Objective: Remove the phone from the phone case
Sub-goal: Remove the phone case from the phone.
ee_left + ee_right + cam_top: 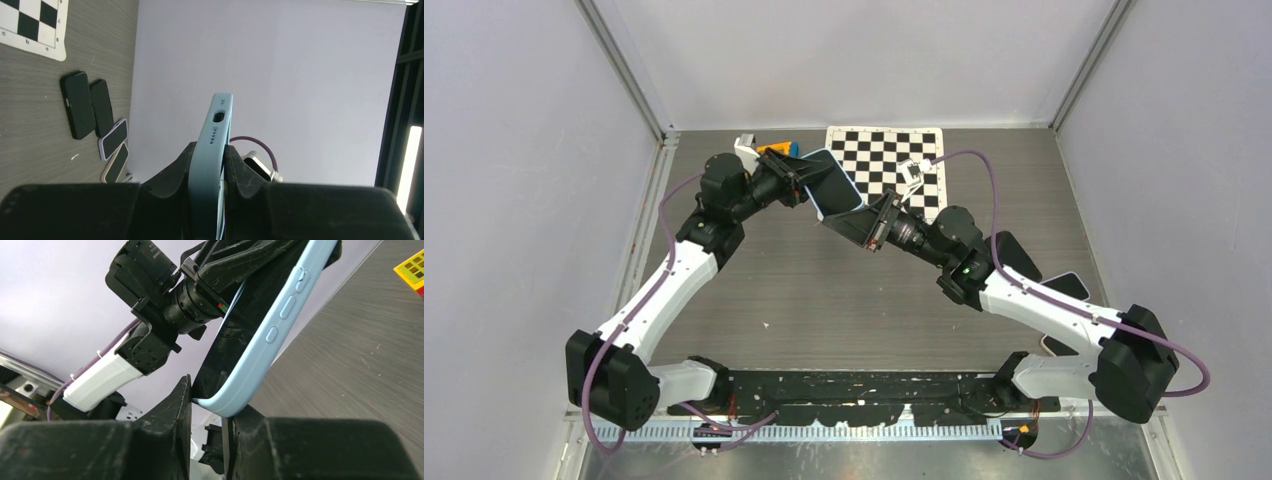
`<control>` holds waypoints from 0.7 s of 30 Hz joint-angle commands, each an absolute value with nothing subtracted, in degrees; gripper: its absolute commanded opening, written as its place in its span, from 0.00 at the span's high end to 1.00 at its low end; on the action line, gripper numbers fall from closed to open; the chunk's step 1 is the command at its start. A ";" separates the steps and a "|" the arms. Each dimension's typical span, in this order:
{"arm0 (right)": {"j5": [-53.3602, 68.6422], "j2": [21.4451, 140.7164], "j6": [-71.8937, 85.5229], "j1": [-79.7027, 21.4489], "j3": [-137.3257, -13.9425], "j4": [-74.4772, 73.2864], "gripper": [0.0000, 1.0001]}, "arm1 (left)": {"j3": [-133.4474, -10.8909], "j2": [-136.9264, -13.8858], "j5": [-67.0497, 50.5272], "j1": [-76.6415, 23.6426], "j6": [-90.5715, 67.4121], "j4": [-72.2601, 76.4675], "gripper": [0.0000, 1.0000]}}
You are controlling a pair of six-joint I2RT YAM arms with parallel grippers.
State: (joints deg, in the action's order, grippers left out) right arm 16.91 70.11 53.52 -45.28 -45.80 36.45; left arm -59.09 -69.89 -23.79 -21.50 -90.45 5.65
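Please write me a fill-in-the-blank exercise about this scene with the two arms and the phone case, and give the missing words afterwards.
1. The left pincer and the right pincer hold one phone case, which is light ____.
2. The board at the far side of the table has black and ____ squares.
3. In the left wrist view, ____ other handsets lie flat on the table.

Missing words: blue; white; four.
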 commanded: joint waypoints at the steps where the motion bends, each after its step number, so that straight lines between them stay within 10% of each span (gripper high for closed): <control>1: 18.84 69.84 30.71 -44.87 -46.92 25.71 0.99 | -62.08 -69.22 -23.11 -21.71 -90.89 -5.73 1.00; 21: 16.75 65.41 26.77 -44.91 -45.87 19.21 0.91 | -63.33 -67.72 -20.31 -21.36 -84.72 -11.69 1.00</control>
